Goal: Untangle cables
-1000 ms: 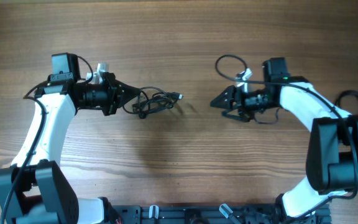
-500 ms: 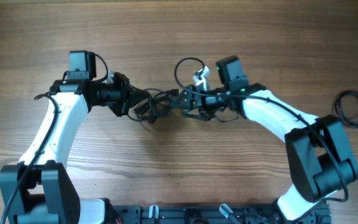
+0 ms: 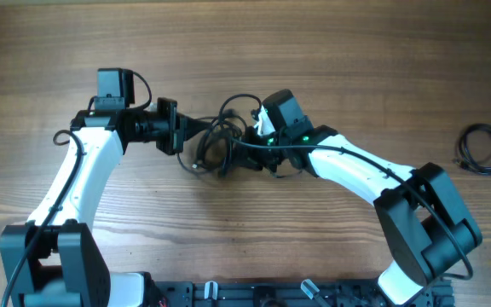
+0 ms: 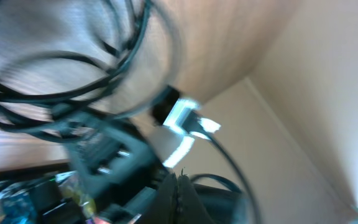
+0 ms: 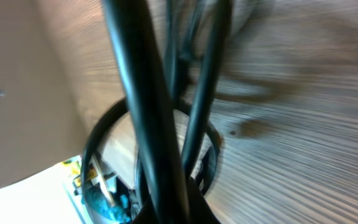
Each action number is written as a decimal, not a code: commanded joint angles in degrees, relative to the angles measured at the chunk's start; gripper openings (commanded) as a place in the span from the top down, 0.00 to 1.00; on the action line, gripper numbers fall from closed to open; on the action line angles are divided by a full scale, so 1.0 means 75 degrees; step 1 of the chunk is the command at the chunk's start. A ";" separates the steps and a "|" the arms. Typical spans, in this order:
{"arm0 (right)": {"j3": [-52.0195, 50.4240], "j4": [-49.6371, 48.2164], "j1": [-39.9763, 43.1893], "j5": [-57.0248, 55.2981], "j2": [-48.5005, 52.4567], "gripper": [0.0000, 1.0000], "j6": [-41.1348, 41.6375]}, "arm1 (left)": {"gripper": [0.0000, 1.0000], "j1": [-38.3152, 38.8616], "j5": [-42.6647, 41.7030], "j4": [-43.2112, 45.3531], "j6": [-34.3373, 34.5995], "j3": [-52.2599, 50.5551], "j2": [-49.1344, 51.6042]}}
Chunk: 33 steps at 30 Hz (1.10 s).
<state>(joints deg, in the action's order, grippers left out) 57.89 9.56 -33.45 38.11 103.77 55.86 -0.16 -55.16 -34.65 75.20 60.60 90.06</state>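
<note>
The cables (image 3: 214, 147) are a tangle of thin black loops at the table's middle, between my two grippers. My left gripper (image 3: 196, 130) reaches in from the left and is shut on the tangle's upper left strands. In the left wrist view its jaws (image 4: 180, 177) press together, with blurred cable loops (image 4: 73, 93) beyond them. My right gripper (image 3: 235, 152) comes in from the right and is shut on the tangle's right side. The right wrist view shows black cable strands (image 5: 138, 93) rising straight out of the closed right gripper (image 5: 179, 202).
A separate coiled black cable (image 3: 484, 149) lies alone near the table's right edge. The wooden table (image 3: 245, 51) stretches bare behind the arms. Each arm's own thicker black wire loops near its wrist.
My right arm swung left from open table to the tangle and shut its jaws on it. My left gripper, still shut on the cables, shifted slightly right.
</note>
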 commanded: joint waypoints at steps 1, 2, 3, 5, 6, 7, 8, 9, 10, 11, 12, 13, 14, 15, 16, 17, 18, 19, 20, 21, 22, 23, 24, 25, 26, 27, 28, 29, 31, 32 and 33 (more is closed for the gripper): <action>0.0012 0.0545 -0.0061 -0.1003 -0.0093 0.96 -0.0860 | 0.96 -0.0050 -0.0356 0.0609 0.0886 0.0020 -0.0020; 0.0012 0.0778 -0.0061 -0.1212 -0.0093 0.96 -0.1113 | 0.96 -0.0050 -0.0315 0.0880 0.0935 0.0020 -0.0020; 0.0012 0.1029 -0.0061 -0.1381 -0.0093 0.96 -0.1323 | 0.96 -0.0050 -0.0224 0.1023 0.0959 0.0020 -0.0020; 0.0012 0.1358 -0.0061 -0.1545 -0.0093 0.96 -0.1620 | 0.96 -0.0050 0.0411 0.1169 0.0854 0.0020 -0.0020; 0.0012 0.1378 -0.0061 -0.1454 -0.0093 0.96 -0.1941 | 0.96 -0.0047 0.0766 0.1142 0.0487 0.0020 -0.0020; 0.0015 0.1358 -0.0058 -0.1282 -0.0093 0.96 -0.2244 | 0.93 -0.0041 0.1005 0.1139 -0.0020 0.0020 -0.0020; 0.0017 0.1329 -0.0058 -0.1137 -0.0093 0.95 -0.2256 | 0.89 -0.0041 0.1113 0.1137 -0.1154 0.0020 -0.0020; 0.0020 0.1265 -0.0044 -0.0953 -0.0093 0.92 -0.2259 | 0.84 -0.0041 0.1113 0.1134 -0.2081 0.0020 -0.0020; 0.0023 0.1198 -0.0029 -0.0790 -0.0093 0.86 -0.2256 | 0.76 -0.0041 0.1116 0.1061 -0.2996 0.0020 -0.0020; 0.0023 0.1183 -0.0006 -0.0775 -0.0093 0.77 -0.2250 | 0.67 -0.0041 0.1119 0.0930 -0.3756 0.0020 -0.0020; 0.0023 0.1212 0.0047 -0.0807 -0.0093 0.71 -0.2328 | 0.60 -0.0041 0.1204 0.0737 -0.4281 0.0020 -0.0020; 0.0023 0.1262 0.0096 -0.0868 -0.0093 0.66 -0.2495 | 0.57 -0.0041 0.1434 0.0510 -0.4523 0.0020 -0.0020; 0.0023 0.1419 0.0166 -0.1067 -0.0093 0.60 -0.2669 | 0.57 -0.0041 0.1836 0.0134 -0.4721 0.0020 -0.0020; 0.0023 0.1524 0.0219 -0.1151 -0.0093 0.59 -0.2783 | 0.59 -0.0020 0.2288 -0.0227 -0.4908 0.0020 -0.0017; 0.0023 0.1588 0.0291 -0.1102 -0.0093 0.58 -0.2970 | 0.61 0.0020 0.2678 -0.0484 -0.5100 0.0020 -0.0012; 0.0032 0.1652 0.0367 -0.0962 -0.0093 0.56 -0.3098 | 0.62 0.0087 0.3016 -0.0714 -0.5304 0.0020 -0.0006; 0.0044 0.1673 0.0434 -0.0621 -0.0093 0.55 -0.3229 | 0.62 0.0184 0.3252 -0.0889 -0.5581 0.0020 -0.0006; 0.0067 0.1679 0.0478 -0.0291 -0.0093 0.53 -0.3255 | 0.62 0.0283 0.3343 -0.0965 -0.5858 0.0020 -0.0006; 0.0090 0.1684 0.0501 -0.0093 -0.0093 0.51 -0.3252 | 0.62 0.0393 0.3343 -0.0970 -0.6120 0.0020 -0.0006; 0.0105 0.1682 0.0501 0.0149 -0.0105 0.51 -0.3255 | 0.61 0.0504 0.3343 -0.0959 -0.6202 0.0020 -0.0006; 0.0105 0.1684 0.0498 0.0315 -0.0108 0.51 -0.3270 | 0.60 0.0586 0.3343 -0.0924 -0.6202 0.0020 -0.0006; 0.0102 0.1684 0.0481 0.0490 -0.0108 0.51 -0.3375 | 0.60 0.0667 0.3343 -0.0877 -0.6199 0.0020 -0.0006; 0.0102 0.1682 0.0443 0.0717 -0.0108 0.51 -0.3526 | 0.59 0.0769 0.3340 -0.0787 -0.6199 0.0020 -0.0006; 0.0102 0.1714 0.0402 0.0723 -0.0108 0.51 -0.3544 | 0.59 0.0828 0.3340 -0.0717 -0.6199 0.0020 -0.0006; 0.0099 0.1734 0.0367 0.0694 -0.0108 0.53 -0.3544 | 0.58 0.0901 0.3343 -0.0635 -0.6202 0.0020 -0.0006; 0.0085 0.1775 0.0289 0.0568 -0.0108 0.57 -0.3526 | 0.58 0.0959 0.3357 -0.0612 -0.6202 0.0020 -0.0006; 0.0076 0.1871 0.0221 0.0350 -0.0108 0.60 -0.3477 | 0.58 0.1014 0.3488 -0.0647 -0.6204 0.0020 -0.0006; 0.0064 0.1950 0.0160 0.0149 -0.0108 0.63 -0.3442 | 0.58 0.1067 0.3652 -0.0737 -0.6202 0.0020 -0.0006; 0.0064 0.2090 0.0064 -0.0379 -0.0105 0.63 -0.3448 | 0.58 0.1221 0.4039 -0.1087 -0.6301 0.0017 -0.0006; 0.0064 0.2098 0.0029 -0.0539 -0.0105 0.63 -0.3445 | 0.58 0.1311 0.4057 -0.1201 -0.6534 0.0006 -0.0003; 0.0064 0.2049 -0.0009 -0.0560 -0.0105 0.63 -0.3448 | 0.58 0.1399 0.4057 -0.1294 -0.6758 -0.0003 0.0003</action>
<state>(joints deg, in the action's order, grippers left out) 57.89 25.17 -32.75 37.91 103.77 30.72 8.36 -27.83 -42.81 29.54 60.69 90.08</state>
